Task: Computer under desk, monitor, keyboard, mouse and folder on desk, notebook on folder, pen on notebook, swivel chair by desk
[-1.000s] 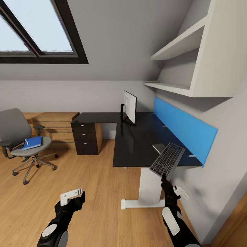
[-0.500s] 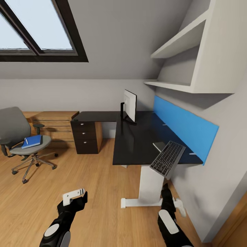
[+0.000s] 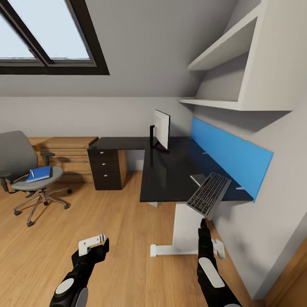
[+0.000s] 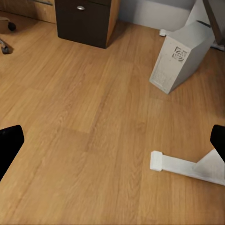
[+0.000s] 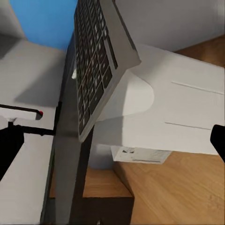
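We are comparing this moment with the second before it, and the whole head view is shifting a little: the swivel chair [image 3: 24, 168] sits further toward the edge of the picture and the desk [image 3: 170, 175] is framed slightly differently, so our camera is moving rather than the furniture. The right arm is about where it was, and the keyboard [image 3: 209, 195] still tilts over the near corner of the desk. We judge that we have already let go of it, but it is not yet lying flat and is well short of the monitor [image 3: 161, 130], which stands upright at the far end of the desk.

The right gripper [image 3: 204, 221] is open and empty, just short of the keyboard. In the right wrist view the keyboard [image 5: 96, 70] rises steeply beyond the dark fingertips, and the jaws are wide apart there.

The left gripper [image 3: 92, 244] is hanging spread and empty over the wood floor. Its wrist camera shows the computer [image 4: 183, 58] standing beneath the desk. The folder [image 3: 39, 174] is still waiting on the chair seat.
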{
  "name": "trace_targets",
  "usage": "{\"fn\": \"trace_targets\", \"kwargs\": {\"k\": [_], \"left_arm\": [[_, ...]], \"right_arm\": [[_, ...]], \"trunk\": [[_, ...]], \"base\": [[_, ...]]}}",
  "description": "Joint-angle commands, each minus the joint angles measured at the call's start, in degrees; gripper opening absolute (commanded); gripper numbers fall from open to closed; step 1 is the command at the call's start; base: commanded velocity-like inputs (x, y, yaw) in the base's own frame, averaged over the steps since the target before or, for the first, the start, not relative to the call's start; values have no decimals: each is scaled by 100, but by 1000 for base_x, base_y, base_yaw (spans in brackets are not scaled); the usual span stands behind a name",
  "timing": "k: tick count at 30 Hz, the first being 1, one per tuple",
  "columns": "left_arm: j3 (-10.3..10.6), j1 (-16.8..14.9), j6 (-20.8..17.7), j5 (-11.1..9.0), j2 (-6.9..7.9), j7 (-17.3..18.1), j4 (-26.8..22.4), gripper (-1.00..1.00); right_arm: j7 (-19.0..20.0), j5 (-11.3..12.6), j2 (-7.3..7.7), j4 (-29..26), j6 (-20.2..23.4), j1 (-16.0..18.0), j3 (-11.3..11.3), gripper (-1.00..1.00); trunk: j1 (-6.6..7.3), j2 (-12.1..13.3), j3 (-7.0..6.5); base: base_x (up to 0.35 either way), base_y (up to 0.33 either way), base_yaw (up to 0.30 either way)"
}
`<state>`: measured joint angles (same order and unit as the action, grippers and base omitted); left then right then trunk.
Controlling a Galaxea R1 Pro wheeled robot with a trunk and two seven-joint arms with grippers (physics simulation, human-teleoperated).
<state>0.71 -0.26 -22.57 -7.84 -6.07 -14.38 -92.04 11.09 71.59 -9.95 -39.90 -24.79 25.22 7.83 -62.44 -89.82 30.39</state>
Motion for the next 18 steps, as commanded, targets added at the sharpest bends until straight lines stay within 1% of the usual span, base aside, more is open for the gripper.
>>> {"fn": "trace_targets", "kwargs": {"k": [1,2,7,18], "left_arm": [[8,-2,-20,-60,1,-47,-8,100],[8,-5,-20,-60,1,-47,-7,100],[9,-5,-20,-60,1,-47,-4,100],[14,-5,-20,-60,1,-47,10,100]], "right_arm": [[109,63,-4,5,1,3,11,100],[201,66,-4,11,4,2,10,100],[364,59,-4,26,5,1,1,100],[401,64,-4,100,7,0,1,100]], "trunk": [[-22,-45,24],[-44,-85,42],[-154,-285,132],[-396,-727,329]], "base": [[0,0,0],[0,0,0],[0,0,0],[0,0,0]]}}
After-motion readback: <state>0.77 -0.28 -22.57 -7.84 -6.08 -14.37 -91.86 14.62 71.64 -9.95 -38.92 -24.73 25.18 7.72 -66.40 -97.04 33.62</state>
